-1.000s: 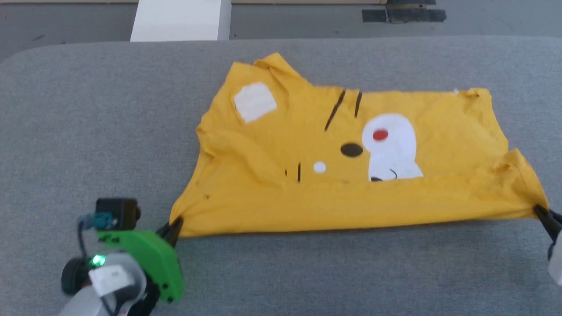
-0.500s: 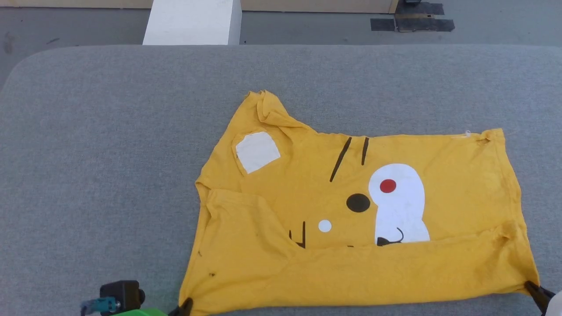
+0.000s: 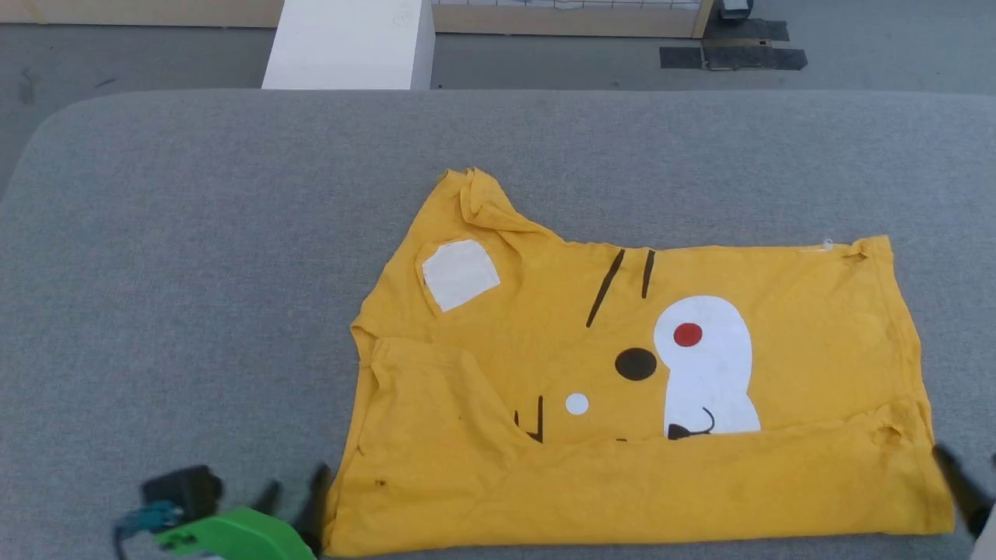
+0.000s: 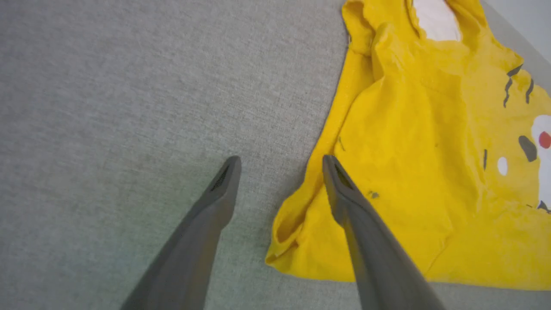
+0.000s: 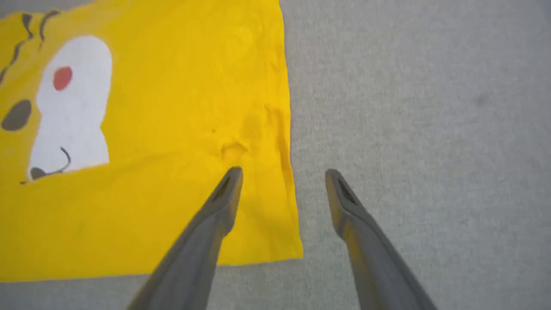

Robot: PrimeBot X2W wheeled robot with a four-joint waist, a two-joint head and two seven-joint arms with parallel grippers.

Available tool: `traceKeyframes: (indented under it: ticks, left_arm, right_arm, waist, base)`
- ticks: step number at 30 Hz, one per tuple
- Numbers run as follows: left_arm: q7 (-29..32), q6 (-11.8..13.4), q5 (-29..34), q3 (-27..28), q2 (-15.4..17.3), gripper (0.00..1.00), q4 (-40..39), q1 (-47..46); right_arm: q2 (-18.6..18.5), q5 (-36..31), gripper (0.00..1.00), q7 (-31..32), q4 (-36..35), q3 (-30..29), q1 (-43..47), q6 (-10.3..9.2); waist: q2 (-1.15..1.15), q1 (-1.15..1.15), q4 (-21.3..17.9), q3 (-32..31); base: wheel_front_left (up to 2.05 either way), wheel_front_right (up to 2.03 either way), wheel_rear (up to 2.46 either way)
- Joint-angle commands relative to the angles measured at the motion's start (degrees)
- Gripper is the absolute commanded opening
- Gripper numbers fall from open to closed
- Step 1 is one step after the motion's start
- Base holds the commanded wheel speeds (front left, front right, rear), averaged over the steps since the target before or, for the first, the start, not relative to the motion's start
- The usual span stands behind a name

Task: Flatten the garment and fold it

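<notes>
Lying flat on the grey table (image 3: 194, 272), the yellow shirt (image 3: 622, 373) sits right of the middle, print side up, close to the near edge. A plain yellow band of cloth is folded over along the near side and covers the bottom of the cartoon face, so the white muzzle (image 3: 704, 365) with its red dot is cut off at the fold. One sleeve (image 3: 482, 202) pokes out at the far left corner, bunched and wrinkled, with a white patch (image 3: 459, 274) just below it.

The left tool (image 4: 280, 159) is open at the shirt's near left corner. One finger lies over bare table and the other over the edge of the cloth, with nothing pinched between them. That corner is loose and slightly curled.

The right tool (image 5: 283, 171) is open too, straddling the shirt's right side edge near the near right corner, one finger above yellow cloth, one above the table. It holds nothing.

Beyond the table, a white block (image 3: 350, 43) stands on the grey floor (image 3: 156, 54).
</notes>
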Motion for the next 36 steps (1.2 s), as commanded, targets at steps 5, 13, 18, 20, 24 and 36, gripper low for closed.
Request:
traceKeyframes:
  ticks: [5, 13, 18, 20, 24, 36]
  left_arm:
    - [-6.7, 2.3, 6.8, 4.2, 4.8, 1.00, -7.9, -1.5]
    - [0.1, -0.4, 17.1, 1.9, 13.3, 1.00, -13.3, -22.3]
    - [8.2, -6.4, 20.8, -3.4, 12.4, 1.00, -7.4, -42.9]
    - [10.4, -9.3, 21.5, -5.6, 11.0, 1.00, -3.4, -49.7]
    - [13.9, -13.9, 21.3, -9.5, 6.9, 1.00, 4.8, -59.1]
    - [27.3, -20.1, 17.9, -14.8, 4.5, 1.00, 20.3, -67.0]
  right_arm:
    - [0.3, -3.2, 1.00, -5.6, -5.7, -3.0, -2.8, -0.09]
    - [1.8, -4.6, 1.00, -7.9, -10.5, -1.7, -4.9, -0.09]
    - [0.8, -4.5, 1.00, -9.6, -11.4, -0.2, -7.3, -0.09]
    - [0.5, -4.3, 1.00, -10.2, -11.3, 0.7, -8.3, -0.09]
    - [0.3, -3.8, 1.00, -11.2, -10.2, 2.5, -10.0, -0.09]
    - [-0.5, -2.7, 1.00, -12.7, -7.5, 5.2, -12.8, -0.09]
  waist:
    - [0.00, 0.00, -0.8, 0.4]
    - [0.00, 0.00, -2.0, 5.7]
    - [0.00, 0.00, -3.3, 10.6]
    - [0.00, 0.00, -3.9, 12.5]
    - [0.00, 0.00, -5.0, 15.1]
    - [0.00, 0.00, -8.6, 21.0]
  base:
    - [0.00, 0.00, 0.00]
    - [0.00, 0.00, 0.00]
    - [0.00, 0.00, 0.00]
    - [0.00, 0.00, 0.00]
    - [0.00, 0.00, 0.00]
    - [0.00, 0.00, 0.00]
